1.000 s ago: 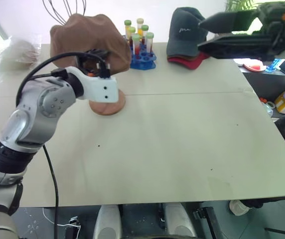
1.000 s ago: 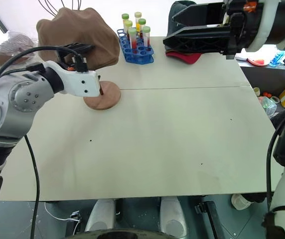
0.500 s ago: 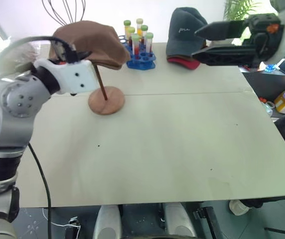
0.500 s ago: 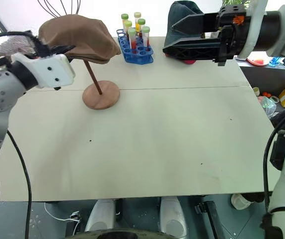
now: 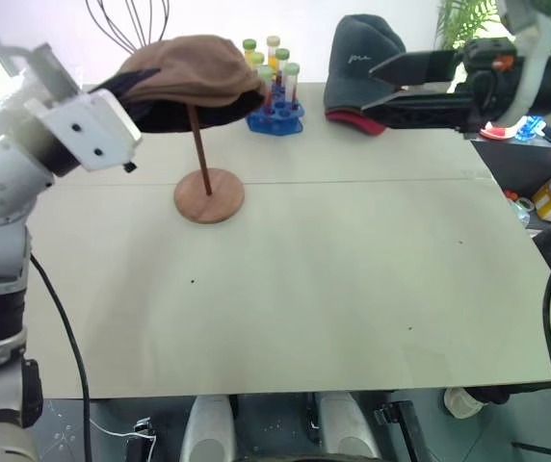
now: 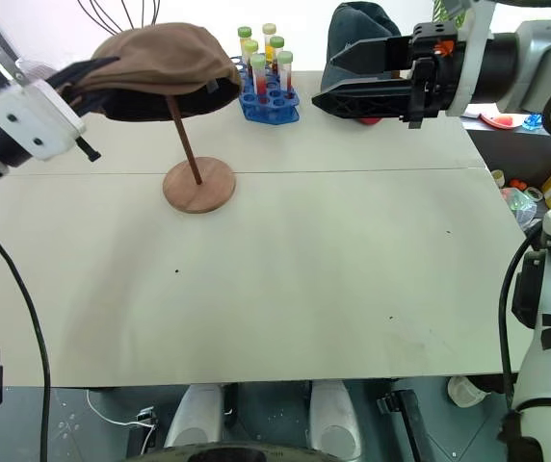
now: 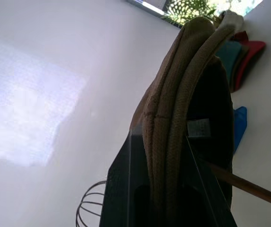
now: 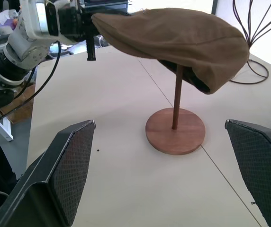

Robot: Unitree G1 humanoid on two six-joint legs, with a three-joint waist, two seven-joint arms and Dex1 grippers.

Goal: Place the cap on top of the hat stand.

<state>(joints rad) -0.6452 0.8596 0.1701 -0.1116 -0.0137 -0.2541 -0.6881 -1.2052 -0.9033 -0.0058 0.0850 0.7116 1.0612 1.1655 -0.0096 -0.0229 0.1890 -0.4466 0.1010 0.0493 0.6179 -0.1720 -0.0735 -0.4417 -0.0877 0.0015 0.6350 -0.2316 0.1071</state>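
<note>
Behind the hat stand [image 6: 198,183], a blue rack [image 6: 266,102] holds capped tubes; left tool [image 5: 136,89] pinches cap [image 5: 198,72], right tool [image 5: 386,89] wide.

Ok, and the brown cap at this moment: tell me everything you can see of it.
The cap is plain brown soft fabric with a dark lining and a short brim. It lies roughly level over the top of the hat stand; the rod runs up underneath it. The left gripper is shut on its brim edge.
</note>
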